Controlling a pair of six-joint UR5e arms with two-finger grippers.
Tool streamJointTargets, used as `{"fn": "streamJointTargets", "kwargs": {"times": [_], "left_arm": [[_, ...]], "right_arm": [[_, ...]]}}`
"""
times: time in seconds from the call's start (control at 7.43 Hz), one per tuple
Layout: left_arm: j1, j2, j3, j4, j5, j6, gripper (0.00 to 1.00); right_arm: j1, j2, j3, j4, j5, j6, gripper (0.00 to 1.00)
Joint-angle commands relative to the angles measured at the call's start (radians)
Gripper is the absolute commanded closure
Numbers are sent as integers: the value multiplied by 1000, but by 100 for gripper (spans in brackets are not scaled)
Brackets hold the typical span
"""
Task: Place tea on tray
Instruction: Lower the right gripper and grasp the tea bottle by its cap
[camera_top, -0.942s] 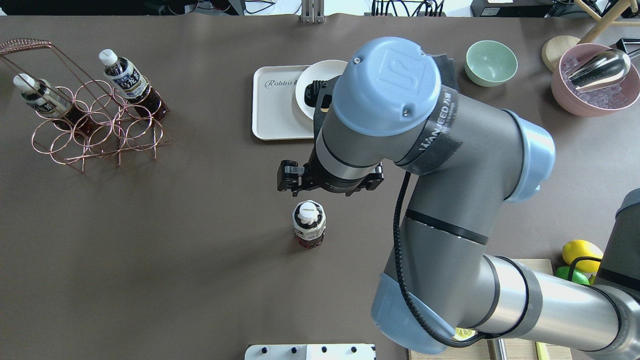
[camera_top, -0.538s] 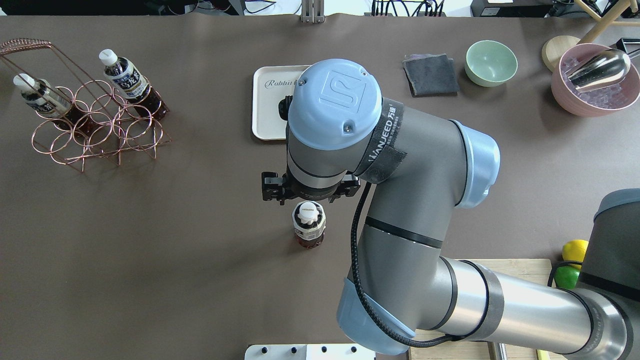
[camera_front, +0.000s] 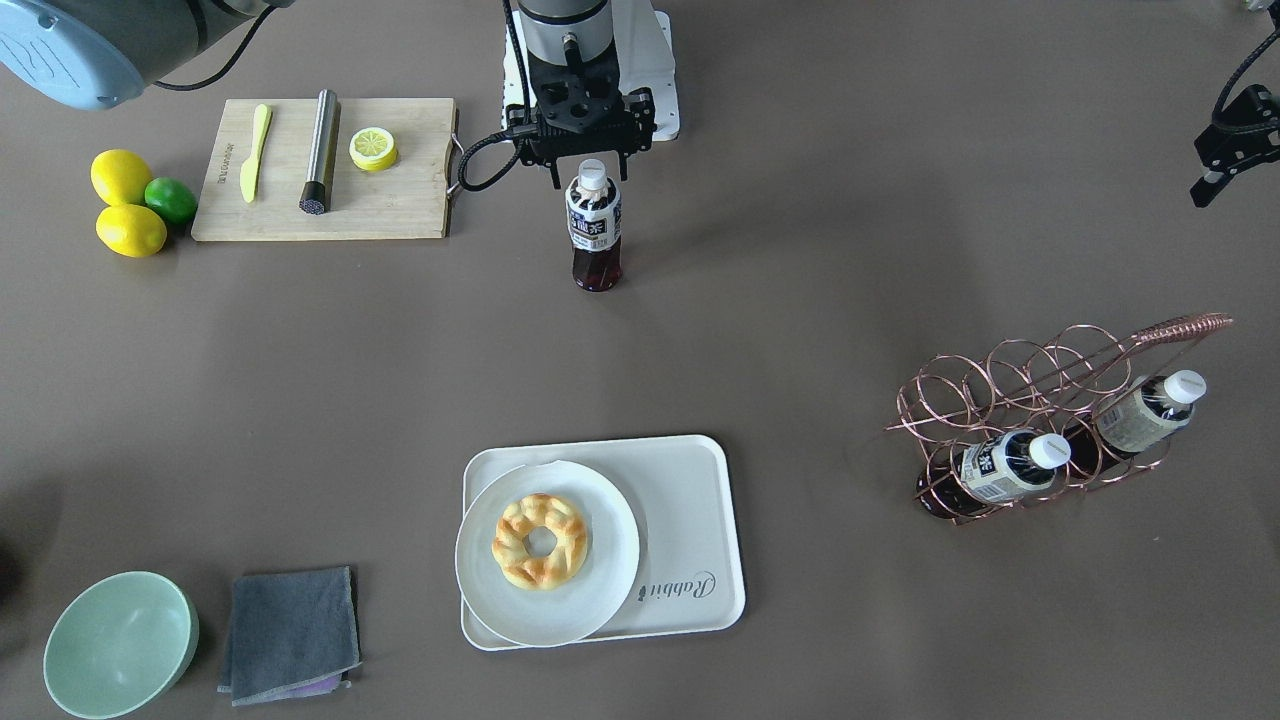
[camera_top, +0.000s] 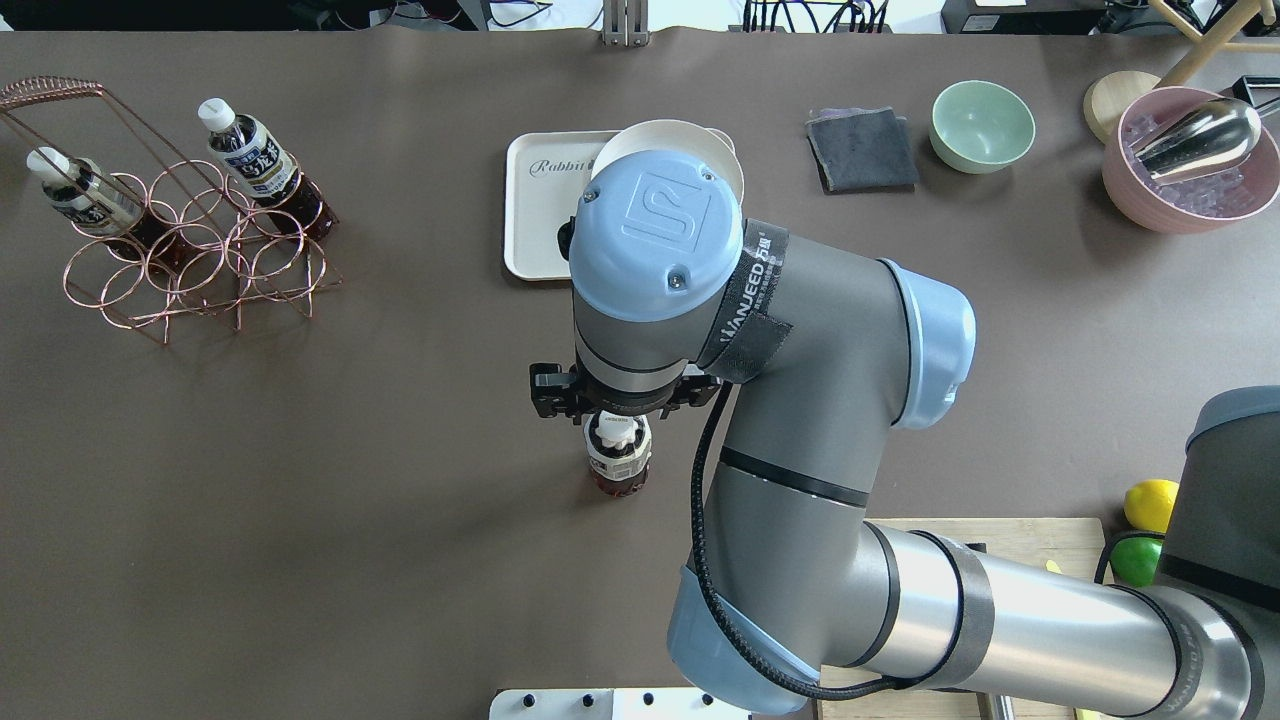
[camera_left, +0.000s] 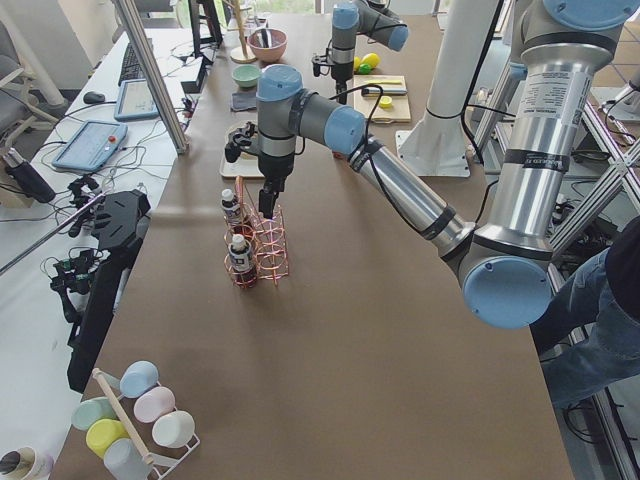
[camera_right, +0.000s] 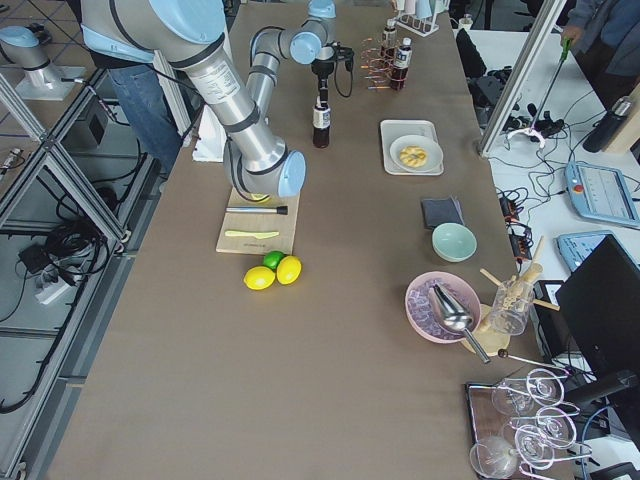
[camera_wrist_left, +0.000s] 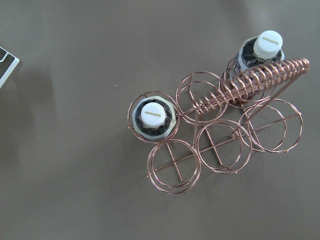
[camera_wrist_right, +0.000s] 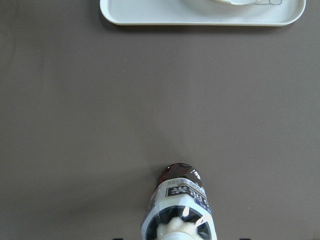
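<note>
- One shift: the right gripper (camera_front: 587, 168) has come down a little to the tea's cap, jaws spread, empty.
- Tea stands upright on the table (camera_front: 300, 350), well apart from the tray; grasping likely comes next.

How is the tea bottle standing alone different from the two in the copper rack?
The lone bottle stands free on the bare table below the right gripper. The rack bottles sit inside the copper rack at the table's left end. All have white caps and dark tea.
</note>
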Motion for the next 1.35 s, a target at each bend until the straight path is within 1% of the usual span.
{"fn": "streamJointTargets", "kwargs": {"times": [0.0,0.13,0.27,0.4,0.54,0.67,0.81,0.94,1.08,1.21], "left_arm": [[0,0,2,0,0,0,3],[0,0,2,-2,0,-2,3],[0,0,3,0,-15,-2,3],[0,0,5,0,-40,-2,3],[0,0,11,0,-40,-2,3],[-2,0,12,0,-41,-2,3],[-2,-2,13,0,-40,0,3],[-29,1,17,0,-41,4,3],[-76,26,16,0,-40,15,3],[-116,67,5,-2,-44,65,3]], "right_arm": [[-13,-4,-3,0,-10,1,39],[-14,-4,-3,0,-10,1,64],[-15,-2,-3,0,-10,1,97],[-15,-1,-5,0,-10,0,100],[-15,4,-5,0,-10,0,100],[-4,33,-15,0,-9,-3,100],[63,98,-82,1,5,-34,100],[135,185,-218,9,35,-92,100],[205,286,-365,32,78,-133,100],[248,379,-541,117,109,-138,100]]}}
